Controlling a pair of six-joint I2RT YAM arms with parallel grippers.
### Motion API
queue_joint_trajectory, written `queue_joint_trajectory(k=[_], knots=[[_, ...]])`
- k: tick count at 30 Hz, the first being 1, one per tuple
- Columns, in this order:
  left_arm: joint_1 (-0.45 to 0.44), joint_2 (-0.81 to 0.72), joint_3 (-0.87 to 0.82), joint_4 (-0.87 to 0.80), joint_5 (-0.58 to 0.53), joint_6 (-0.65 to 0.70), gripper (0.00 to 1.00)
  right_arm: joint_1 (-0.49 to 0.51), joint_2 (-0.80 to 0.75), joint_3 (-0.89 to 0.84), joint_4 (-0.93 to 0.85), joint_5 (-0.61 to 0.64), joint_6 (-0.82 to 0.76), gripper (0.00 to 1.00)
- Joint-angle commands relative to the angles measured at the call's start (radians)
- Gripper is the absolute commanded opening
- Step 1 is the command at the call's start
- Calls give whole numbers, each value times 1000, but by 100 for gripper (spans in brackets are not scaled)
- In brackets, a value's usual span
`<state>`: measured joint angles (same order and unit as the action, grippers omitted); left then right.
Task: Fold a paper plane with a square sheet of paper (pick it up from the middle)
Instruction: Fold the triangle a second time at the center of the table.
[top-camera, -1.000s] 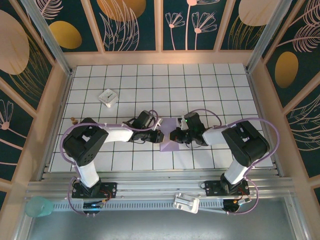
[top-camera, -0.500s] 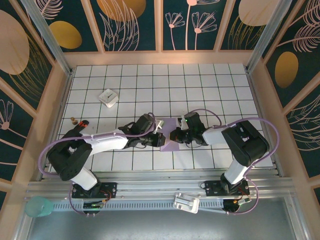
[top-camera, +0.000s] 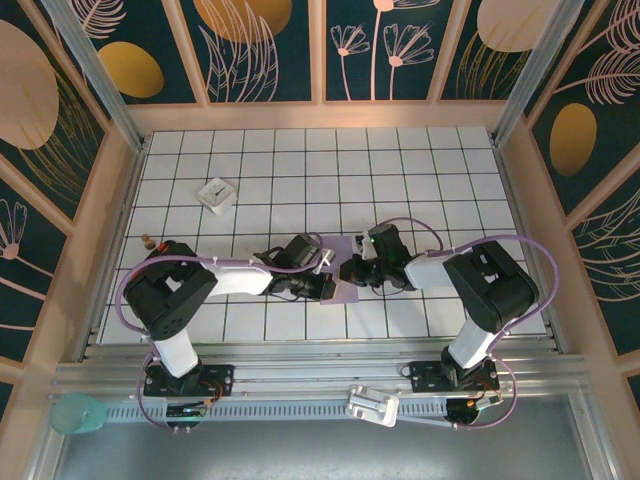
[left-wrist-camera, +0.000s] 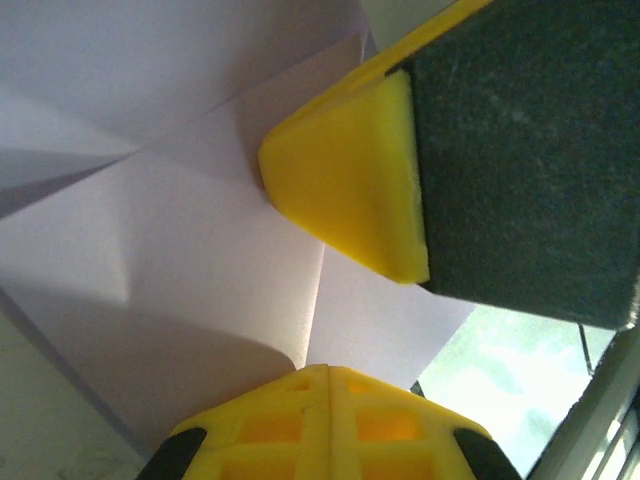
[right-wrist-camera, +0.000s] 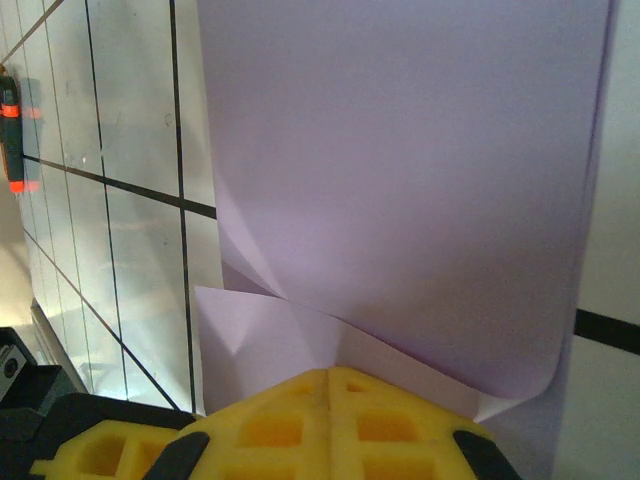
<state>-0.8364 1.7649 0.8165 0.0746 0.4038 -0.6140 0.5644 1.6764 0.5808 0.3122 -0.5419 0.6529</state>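
The square sheet of paper (top-camera: 337, 244) is lavender and lies creased and partly folded at mid-table, between my two grippers. My left gripper (top-camera: 326, 289) comes in from the left at its near part. In the left wrist view its yellow jaws (left-wrist-camera: 327, 370) are shut, with a flap edge of the paper (left-wrist-camera: 190, 260) running into their seam. My right gripper (top-camera: 349, 272) meets it from the right. Its yellow jaws (right-wrist-camera: 331, 372) are shut where several creases of the paper (right-wrist-camera: 400, 170) converge. The right gripper's yellow fingertip (left-wrist-camera: 350, 190) shows close by in the left wrist view.
A small white block with a dark mark (top-camera: 216, 195) sits at the back left. A small brown item (top-camera: 148, 240) lies by the left wall, and an orange-and-black tool (right-wrist-camera: 9, 130) lies on the tiles. Wooden walls (top-camera: 120, 200) ring the tiled floor.
My left gripper has shifted slightly right and nearer over the paper, and its jaws have closed. The left elbow has swung about. The right arm has stayed put.
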Motion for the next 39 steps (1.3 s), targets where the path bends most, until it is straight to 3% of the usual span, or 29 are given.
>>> queue_joint_trajectory(k=[1, 8, 22, 39], knots=[[-2, 22, 19, -24, -28, 21, 0, -11, 39, -20, -133, 82, -23, 0], [-2, 38, -1, -69, -68, 24, 0, -11, 36, -21, -142, 89, -30, 0], [-1, -30, -124, -145, 44, 81, 0, -12, 39, -21, -163, 111, -38, 0], [0, -137, -132, -243, 30, 108, 0, -11, 32, -24, -173, 119, -47, 0]])
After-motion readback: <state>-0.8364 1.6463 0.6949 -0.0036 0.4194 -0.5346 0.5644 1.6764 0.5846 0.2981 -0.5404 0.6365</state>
